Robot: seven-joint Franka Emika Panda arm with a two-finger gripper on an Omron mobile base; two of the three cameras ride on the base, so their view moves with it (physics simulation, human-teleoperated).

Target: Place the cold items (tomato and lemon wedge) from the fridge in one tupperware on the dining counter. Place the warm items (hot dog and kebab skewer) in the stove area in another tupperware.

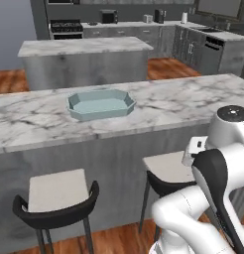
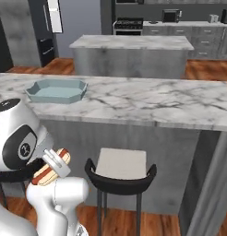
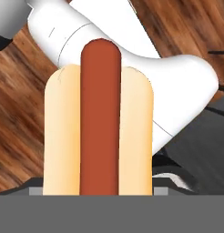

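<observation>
Nearest to the cameras, the arm is folded low in front of the dining counter (image 1: 193, 106). The gripper (image 2: 54, 166) is closed on the hot dog (image 2: 51, 167); in the right base view the bun with its red sausage sits across the hand, just below the level of the counter top. In the hand view the hot dog (image 3: 99, 120) stands lengthwise up the middle, the sausage lying between the two pale halves of the bun, and brown wooden floor (image 3: 22, 132) is behind it.

Under the overhang of the counter stand two stools with pale seats and black curved backs; one stool (image 1: 57, 196) is to the left and the other stool (image 2: 121, 169) is beside the arm.

On the marble top lies the tupperware (image 1: 100, 104), the pale blue-green tray with eight sides. It sits flat, toward the left part of the counter, and nothing is inside it. It is well apart from the hot dog.

Behind the counter is a marble-topped island (image 1: 84, 59). Farther back, against the wall, is the stove area (image 1: 66, 29) with the black range at the left end of the grey cabinets, and a dark microwave (image 1: 109, 16) stands on the worktop beside it.
</observation>
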